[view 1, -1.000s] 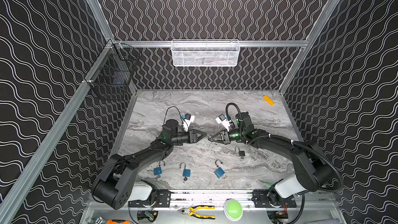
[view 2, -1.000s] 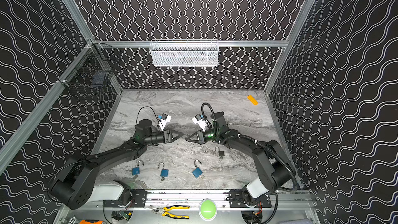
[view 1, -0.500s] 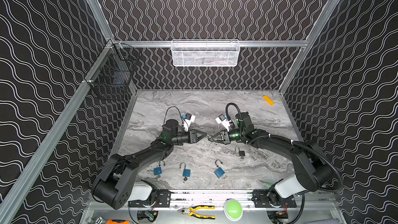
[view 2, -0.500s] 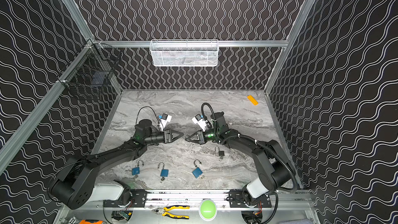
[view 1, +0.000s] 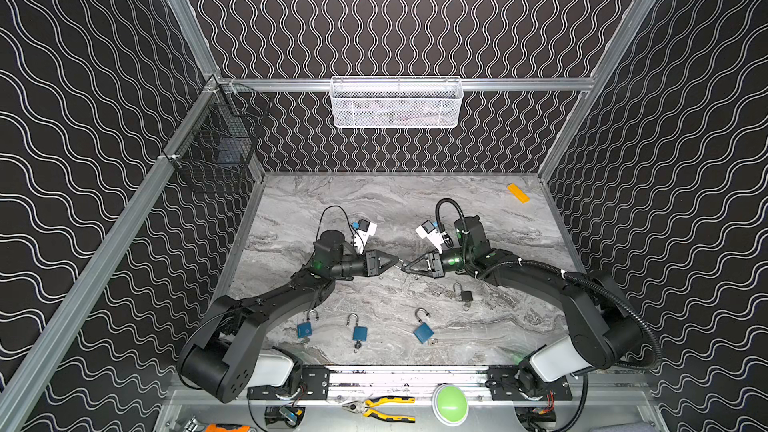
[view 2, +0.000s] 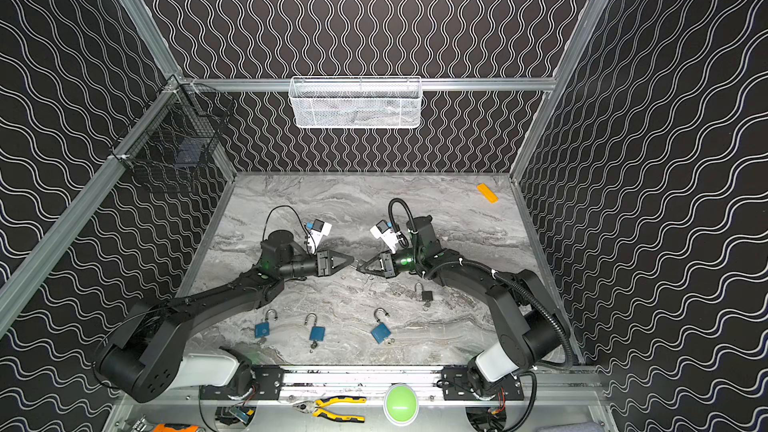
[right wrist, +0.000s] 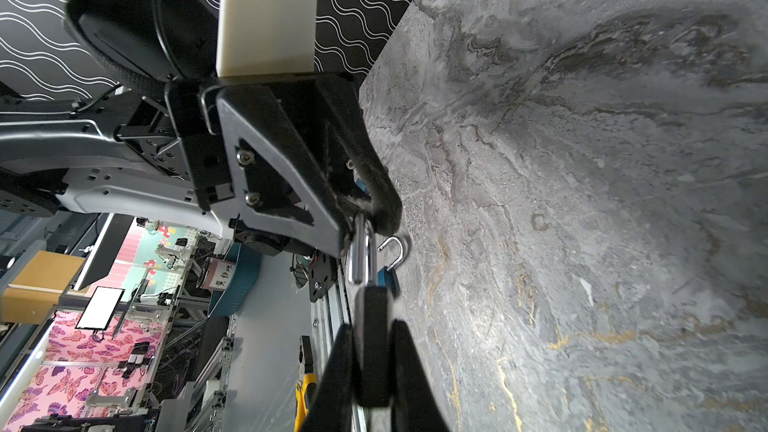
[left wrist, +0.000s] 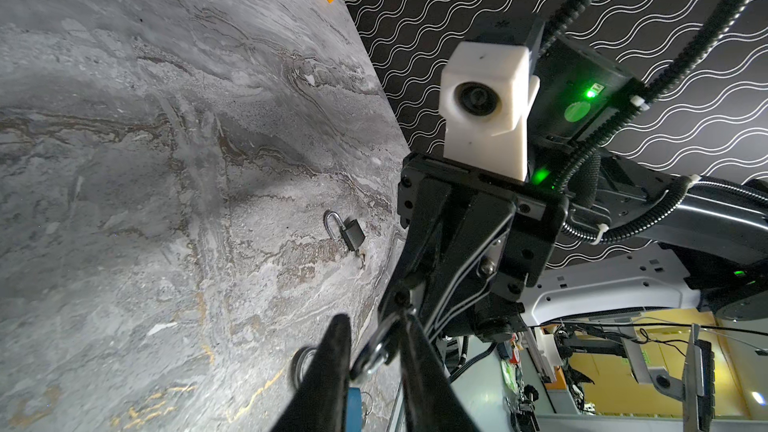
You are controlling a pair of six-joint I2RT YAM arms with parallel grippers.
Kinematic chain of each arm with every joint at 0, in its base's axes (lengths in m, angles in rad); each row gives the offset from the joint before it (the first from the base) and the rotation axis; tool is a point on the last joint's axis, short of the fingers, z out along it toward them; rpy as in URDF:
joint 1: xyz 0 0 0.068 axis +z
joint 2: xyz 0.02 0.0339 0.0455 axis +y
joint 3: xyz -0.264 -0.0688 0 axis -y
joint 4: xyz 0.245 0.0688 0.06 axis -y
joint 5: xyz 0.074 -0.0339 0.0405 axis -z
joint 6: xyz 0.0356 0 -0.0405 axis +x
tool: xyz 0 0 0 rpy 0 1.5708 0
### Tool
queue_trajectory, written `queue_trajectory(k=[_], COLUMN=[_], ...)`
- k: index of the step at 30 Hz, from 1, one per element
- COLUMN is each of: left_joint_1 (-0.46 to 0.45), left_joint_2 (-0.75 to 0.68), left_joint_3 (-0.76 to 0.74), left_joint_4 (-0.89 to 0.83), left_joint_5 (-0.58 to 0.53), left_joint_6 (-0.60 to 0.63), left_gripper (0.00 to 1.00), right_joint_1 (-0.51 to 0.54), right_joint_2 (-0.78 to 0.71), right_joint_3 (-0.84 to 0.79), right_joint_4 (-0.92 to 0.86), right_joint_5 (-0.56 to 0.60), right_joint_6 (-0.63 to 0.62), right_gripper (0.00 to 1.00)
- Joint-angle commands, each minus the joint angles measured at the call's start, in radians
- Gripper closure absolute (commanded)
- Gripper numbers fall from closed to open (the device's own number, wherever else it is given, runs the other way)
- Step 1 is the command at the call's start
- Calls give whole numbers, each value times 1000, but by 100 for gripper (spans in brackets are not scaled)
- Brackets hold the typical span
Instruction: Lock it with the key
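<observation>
I pinch the black padlock point(right wrist: 371, 342) by its body between my right fingers point(right wrist: 409, 371), which are pressed against its two flat sides. It sits in the middle of the scene, where my two arms meet tip to tip above the counter point(view 1: 374, 201). Its silver shackle point(right wrist: 360, 255) points left, straight into the tips of my left fingers point(left wrist: 330, 371).

My left fingers are drawn in close around the end of the shackle. In the left wrist view the silver loop lies slantwise between them, with only a narrow gap around it. I cannot tell whether they clamp it or only bracket it. I also cannot make out a key on the padlock I hold.

In both top views the fingertips of my two arms come together at one spot, the left from the left side and the right from the right side.

A loose black padlock point(view 1: 466, 296) lies on the counter just near of my right arm, with its shackle raised and a small key at its bottom. Three blue padlocks lie in a row along the near edge, all with their shackles up:
- the left blue padlock point(view 1: 304, 329)
- the middle blue padlock point(view 1: 359, 333)
- the right blue padlock point(view 1: 423, 332)

An orange block point(view 1: 518, 193) lies in the far right corner, well apart from everything else.
</observation>
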Motion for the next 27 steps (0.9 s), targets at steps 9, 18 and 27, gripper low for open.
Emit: queue_trajectory(k=[9,18,27], left_joint_1=[-5,-9,-9], left_joint_2=[-1,-1,-12], left_joint_3=[10,-13,-35], left_joint_4=[2,71,150], left_joint_5=[7,31,49], left_joint_6=[21,12,26], left_gripper=[85,90,92], right_joint_1=[0,0,-14], right_joint_2=[7,25,48], right_joint_3=[6,27,24], right_joint_4=[35,10,42], right_joint_5=[-16,-23,-39], right_joint_6=[6,0,70], right_gripper=[100,100,100])
